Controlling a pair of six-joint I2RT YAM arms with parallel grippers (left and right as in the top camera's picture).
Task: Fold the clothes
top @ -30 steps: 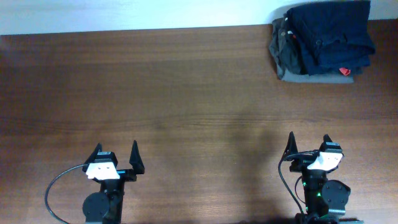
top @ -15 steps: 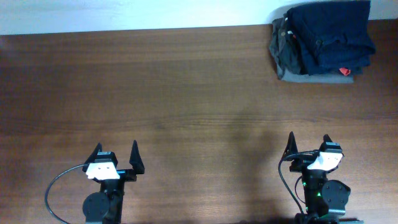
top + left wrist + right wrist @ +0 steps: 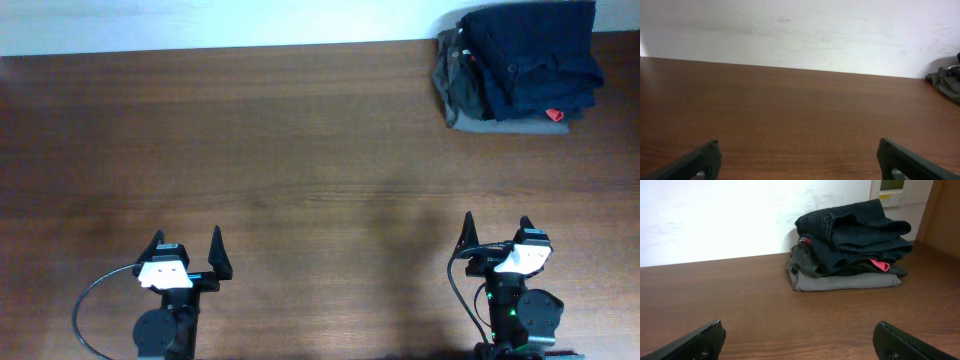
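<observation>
The navy garment (image 3: 535,50) lies folded on top of a small pile at the far right corner of the desk (image 3: 300,150), close to the wall (image 3: 800,30). It is well apart from both pairs of fingers, which sit at the near edge.

The right fingers (image 3: 467,235) are spread wide and hold nothing. The pile is straight ahead of them and a little to the right, with bare desk between. Their tips (image 3: 900,340) show low in the right wrist view, and the navy garment (image 3: 860,230) sits right of centre beyond them.

The left fingers (image 3: 218,258) are also spread and empty. The pile is far off diagonally to their right. In the left wrist view, beyond the left tips (image 3: 697,162), we see only a dark scrap of the pile at the right border.

From above, the navy bundle is slightly wider across the desk than deep, so its long axis runs roughly left to right along the wall. Its layered fold edges face the near side, towards the right fingers. A button shows at its upper left, but we cannot tell which end is which.

Under it are a red garment (image 3: 879,264), a dark olive one (image 3: 805,260) and a grey one (image 3: 840,281) at the bottom.
</observation>
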